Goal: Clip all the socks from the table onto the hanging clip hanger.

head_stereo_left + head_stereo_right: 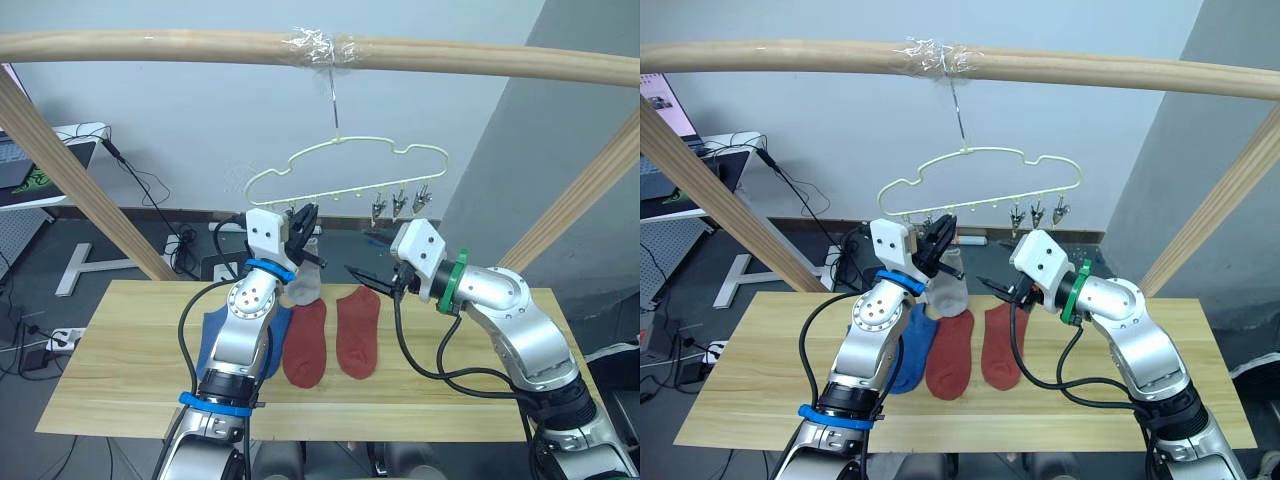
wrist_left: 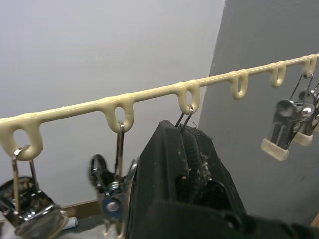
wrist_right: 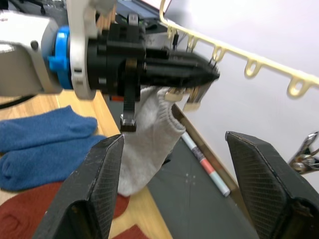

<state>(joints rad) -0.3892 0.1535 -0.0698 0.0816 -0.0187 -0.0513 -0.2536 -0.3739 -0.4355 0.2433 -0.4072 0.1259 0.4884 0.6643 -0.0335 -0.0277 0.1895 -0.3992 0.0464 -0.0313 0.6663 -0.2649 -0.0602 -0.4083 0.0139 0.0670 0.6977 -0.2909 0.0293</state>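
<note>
L pincer (image 1: 303,218) pinched shut on small metal clip (image 3: 195,95) of pale-yellow wire clip hanger (image 1: 345,165). Light grey soft sock (image 3: 147,144) hangs there. R pincer (image 1: 362,275) wide, empty. My read: sock light, floppy; grab cuff. Rust-red (image 1: 357,330), blue socks (image 1: 908,345) on wood-plank table (image 1: 120,385).

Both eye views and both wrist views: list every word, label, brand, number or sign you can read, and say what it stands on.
None can be read.
The clip hanger, its clips, the socks, the table and both grippers carry no visible text.
The laptop screen at the left edge shows a picture too small to read.
The pen-like item on the floor has no legible marking.
</note>
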